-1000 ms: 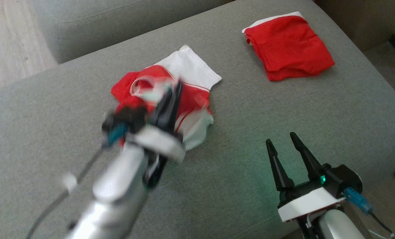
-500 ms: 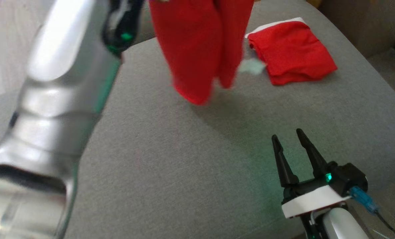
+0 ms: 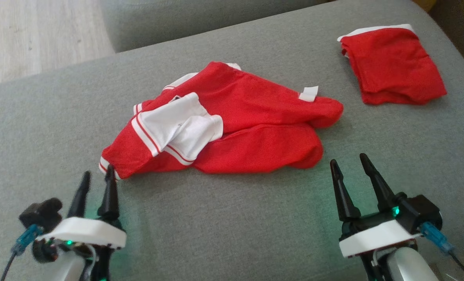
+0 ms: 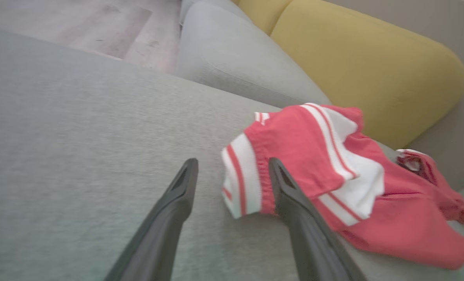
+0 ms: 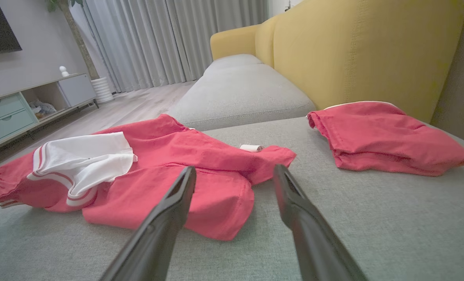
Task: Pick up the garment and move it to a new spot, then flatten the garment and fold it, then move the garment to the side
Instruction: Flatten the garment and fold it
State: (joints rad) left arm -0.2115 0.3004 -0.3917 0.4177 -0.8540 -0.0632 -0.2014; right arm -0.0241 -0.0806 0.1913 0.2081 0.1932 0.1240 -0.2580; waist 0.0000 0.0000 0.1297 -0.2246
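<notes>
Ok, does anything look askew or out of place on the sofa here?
The red-and-white shirt lies rumpled on the grey cushion, a white sleeve flipped over its red body, which is bunched in folds. The folded red garment at the far right looks neat.

Garment (image 3: 255,117) lies on cushion (image 3: 216,218), folded pile (image 3: 392,66) to right.

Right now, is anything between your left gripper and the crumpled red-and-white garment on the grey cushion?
Nothing visible. The open left gripper sits at the striped hem of the crumpled red-and-white garment; the folded red garment lies well aside.
</notes>
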